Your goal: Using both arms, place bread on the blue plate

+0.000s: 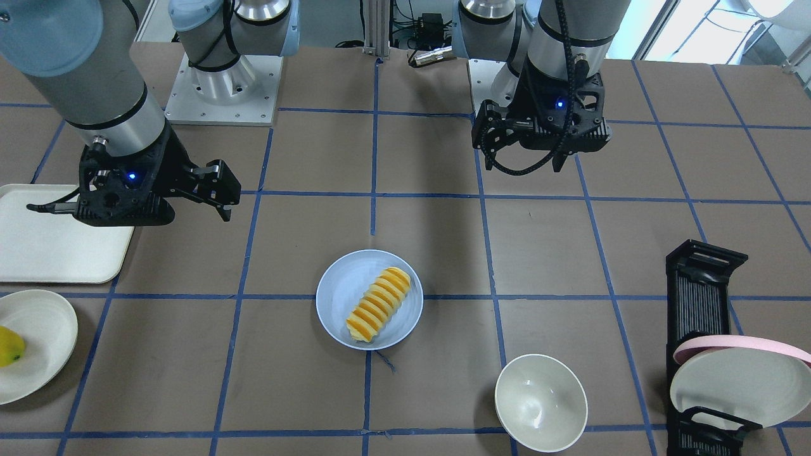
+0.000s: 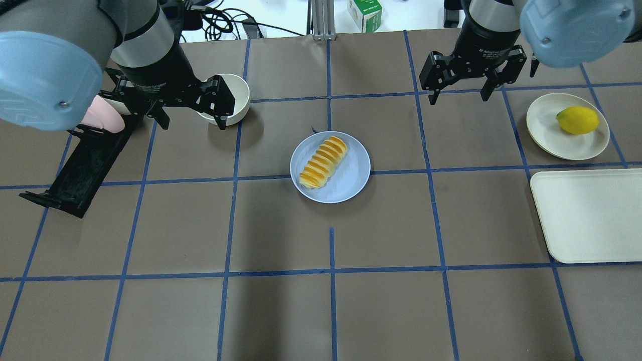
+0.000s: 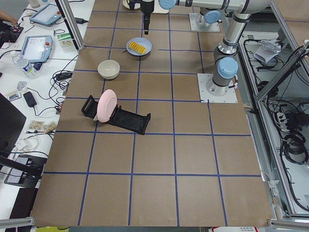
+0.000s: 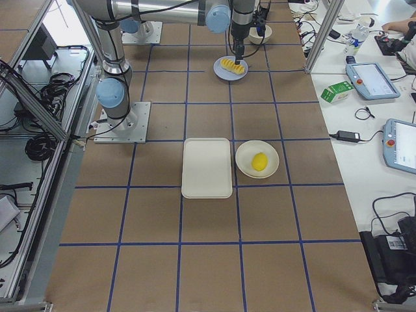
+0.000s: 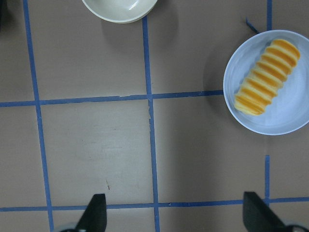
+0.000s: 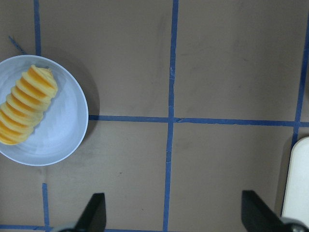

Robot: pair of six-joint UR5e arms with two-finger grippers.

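A toy bread loaf (image 2: 324,162), pale yellow ridged slices with orange crusts, lies diagonally inside a round, matte pale blue plate (image 2: 352,181) at the centre of a brown worktop (image 2: 281,311) gridded with blue tape. The black left claw (image 2: 193,123) and black right claw (image 2: 459,99) hover well apart from the plate, one on each side, fingers spread wide, holding nothing. A round cream bowl (image 2: 239,95) sits on the left arm's side.
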